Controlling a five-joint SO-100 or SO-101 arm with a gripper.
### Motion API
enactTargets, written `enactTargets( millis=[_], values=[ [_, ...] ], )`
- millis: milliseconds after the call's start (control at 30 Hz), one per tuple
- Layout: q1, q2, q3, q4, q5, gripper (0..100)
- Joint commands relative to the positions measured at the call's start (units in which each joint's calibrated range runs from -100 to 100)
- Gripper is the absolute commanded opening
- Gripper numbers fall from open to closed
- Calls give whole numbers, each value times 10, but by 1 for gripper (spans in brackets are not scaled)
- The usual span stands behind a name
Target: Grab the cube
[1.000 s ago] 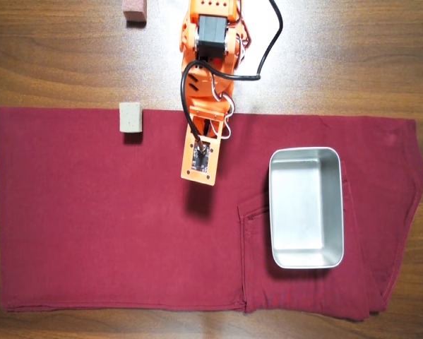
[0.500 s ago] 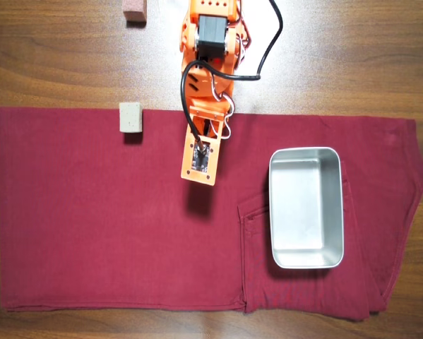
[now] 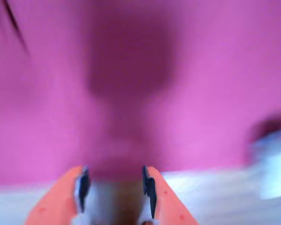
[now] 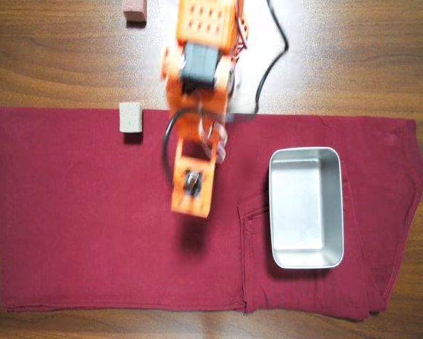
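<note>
In the overhead view the cube (image 4: pixel 130 117), a small pale beige block, sits at the far edge of the dark red cloth (image 4: pixel 84 226), left of the orange arm (image 4: pixel 191 162). The arm reaches from the far side out over the cloth, and its end hangs right of the cube, apart from it. In the blurred wrist view my gripper (image 3: pixel 114 187) shows at the bottom with its two orange fingers (image 3: pixel 161 197) spread and nothing between them, over the cloth. I cannot make out the cube in that view.
A rectangular metal tray (image 4: pixel 306 207) lies on the right part of the cloth. A reddish-brown block (image 4: pixel 135 10) sits on the wooden table (image 4: pixel 56 56) at the far edge. A black cable (image 4: pixel 271 60) runs right of the arm's base. A pale blur (image 3: pixel 274 164) shows at the wrist view's right edge.
</note>
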Motion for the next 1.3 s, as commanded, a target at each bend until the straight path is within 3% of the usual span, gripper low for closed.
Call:
enactTargets(
  millis=[0,167,300,600,833,1033,1267],
  values=[
    [92,108,-235,5,31,18],
    [371,195,-368,5,150,32],
    [534,232,-379,5,193,39],
    [542,306,-258,5,175,39],
    [571,262,-227,5,227,38],
    [612,304,-202,-105,244,38],
    [588,327,-124,-220,230,38]
  ],
)
